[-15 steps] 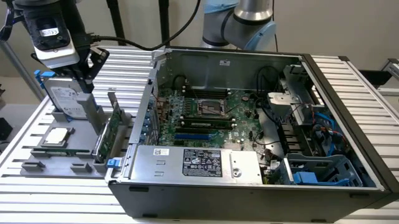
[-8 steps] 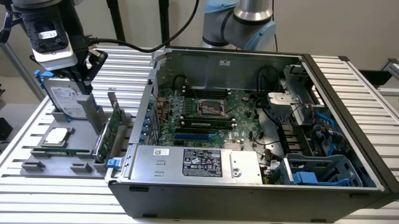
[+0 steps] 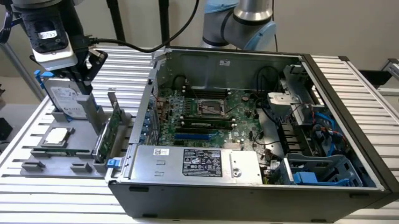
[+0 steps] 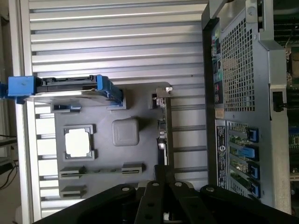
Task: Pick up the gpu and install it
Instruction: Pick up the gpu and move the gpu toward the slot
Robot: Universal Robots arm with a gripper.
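Note:
The gpu (image 3: 114, 128) stands on its long edge in a slot of the grey parts holder (image 3: 46, 161), just outside the computer case's wall. In the wrist view the gpu (image 4: 163, 133) appears edge-on, its metal bracket at one end. My gripper (image 3: 84, 85) hangs above the holder, beside the upright hard drive (image 3: 63, 99) and to the exterior view's left of the gpu. It is shut and holds nothing. In the wrist view my gripper (image 4: 165, 173) sits in line with the card's edge.
The open computer case (image 3: 349, 116) lies on the slatted table (image 3: 56, 200), with its motherboard (image 3: 209, 119) and blue slot clips (image 4: 250, 151) exposed. The holder also carries a CPU (image 4: 77, 142), a memory stick (image 3: 59, 152) and a grey block (image 4: 125, 132).

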